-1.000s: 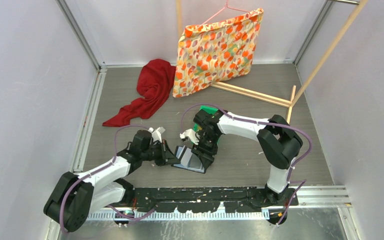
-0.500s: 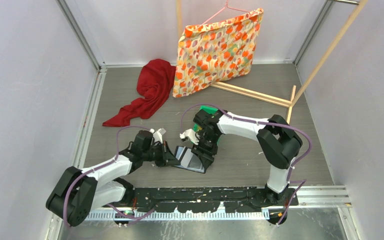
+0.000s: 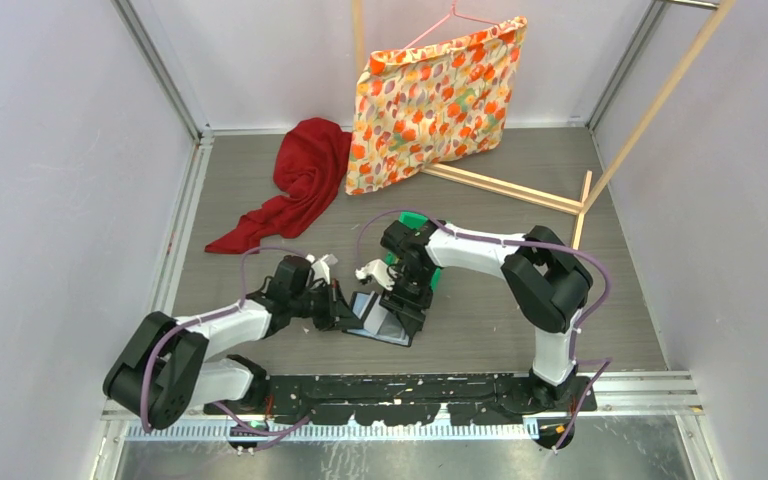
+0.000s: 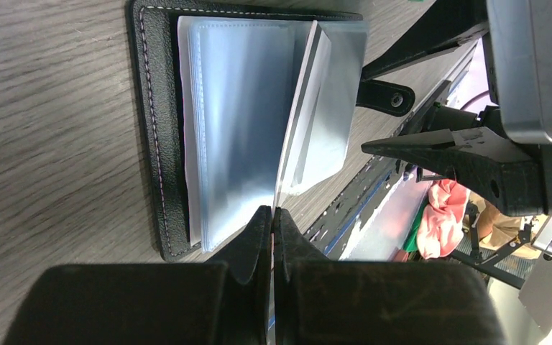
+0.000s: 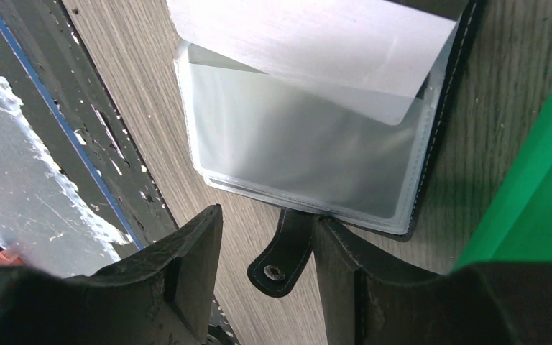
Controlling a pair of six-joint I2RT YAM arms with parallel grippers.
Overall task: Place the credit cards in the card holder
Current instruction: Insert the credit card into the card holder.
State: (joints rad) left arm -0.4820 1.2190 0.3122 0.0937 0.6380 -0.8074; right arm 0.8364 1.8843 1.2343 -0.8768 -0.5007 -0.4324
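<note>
robot lab enclosure, white panel walls, aluminium corner posts, grey wood-grain table, black mounting rail

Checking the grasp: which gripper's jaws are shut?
The left gripper, jaws pressed together by the raised page; the right gripper has them apart, straddling the snap tab.
</note>
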